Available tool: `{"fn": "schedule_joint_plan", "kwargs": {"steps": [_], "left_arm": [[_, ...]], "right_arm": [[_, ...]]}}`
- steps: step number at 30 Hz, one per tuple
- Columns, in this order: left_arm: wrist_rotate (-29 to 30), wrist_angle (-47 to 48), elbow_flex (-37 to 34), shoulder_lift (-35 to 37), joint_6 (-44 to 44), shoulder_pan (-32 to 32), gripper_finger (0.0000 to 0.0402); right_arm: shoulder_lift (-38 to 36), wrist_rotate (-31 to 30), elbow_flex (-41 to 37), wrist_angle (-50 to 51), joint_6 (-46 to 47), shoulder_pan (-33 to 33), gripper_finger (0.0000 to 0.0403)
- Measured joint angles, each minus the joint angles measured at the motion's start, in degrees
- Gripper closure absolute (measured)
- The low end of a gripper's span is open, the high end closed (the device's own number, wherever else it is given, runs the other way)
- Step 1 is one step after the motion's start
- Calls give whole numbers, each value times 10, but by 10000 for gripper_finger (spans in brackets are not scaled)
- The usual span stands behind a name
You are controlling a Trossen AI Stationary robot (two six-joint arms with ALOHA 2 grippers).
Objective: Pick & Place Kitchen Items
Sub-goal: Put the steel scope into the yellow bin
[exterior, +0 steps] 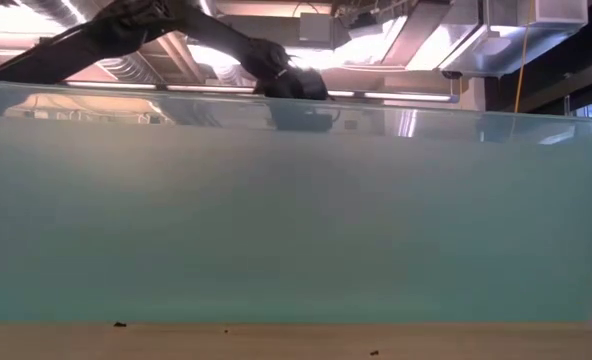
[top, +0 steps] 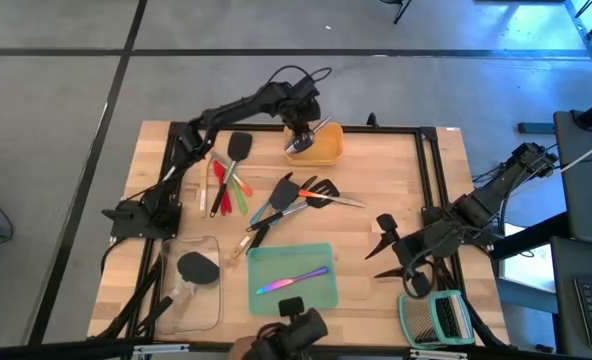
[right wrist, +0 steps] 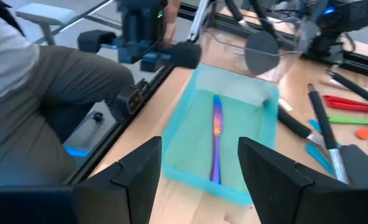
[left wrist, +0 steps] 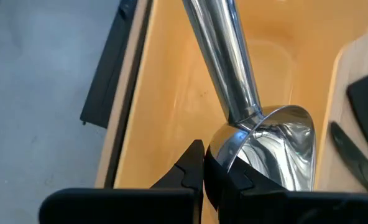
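My left gripper (top: 298, 140) (left wrist: 206, 165) is shut on a steel scoop (left wrist: 277, 143) over the yellow tray (top: 328, 152) at the table's far side. The low view shows only the left arm (exterior: 276, 60), above a teal wall. My right gripper (top: 384, 248) (right wrist: 199, 168) hovers open at the table's right side, nothing between its fingers. It faces the teal tray (right wrist: 184, 140), in which an iridescent knife (right wrist: 216, 137) lies flat. Several utensils (top: 276, 200) lie loose on the table's middle: a black spatula (top: 239, 147), red and green tools (top: 226, 190), and a slotted turner (top: 316, 190). My left gripper pinches the steel scoop between its two fingers, at the rounded back of the bowl (left wrist: 224, 146) where the handle joins. The fingers slant steeply down from above. The handle (left wrist: 224, 56) runs away from the fingers over the yellow tray; whether the scoop touches the tray I cannot tell.
A clear tray (top: 191, 310) with a black spatula head (top: 198, 268) sits at the near left. A green-framed slatted rack (top: 436, 318) stands at the near right. A seated person (right wrist: 41, 93) shows beyond the table's near edge. Black frame rails (top: 431, 170) border the table.
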State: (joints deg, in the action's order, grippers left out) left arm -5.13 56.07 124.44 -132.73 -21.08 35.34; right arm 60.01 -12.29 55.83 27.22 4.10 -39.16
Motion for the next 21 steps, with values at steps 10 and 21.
{"fn": "schedule_joint_plan", "kwargs": {"steps": [10,21], "left_arm": [[-24,20,0,-7,6,0,396],[-31,24,-1,-49,28,-2,388]], "right_arm": [[0,-2,0,-2,-3,0,187],[0,-12,0,-2,-4,1,187]]}}
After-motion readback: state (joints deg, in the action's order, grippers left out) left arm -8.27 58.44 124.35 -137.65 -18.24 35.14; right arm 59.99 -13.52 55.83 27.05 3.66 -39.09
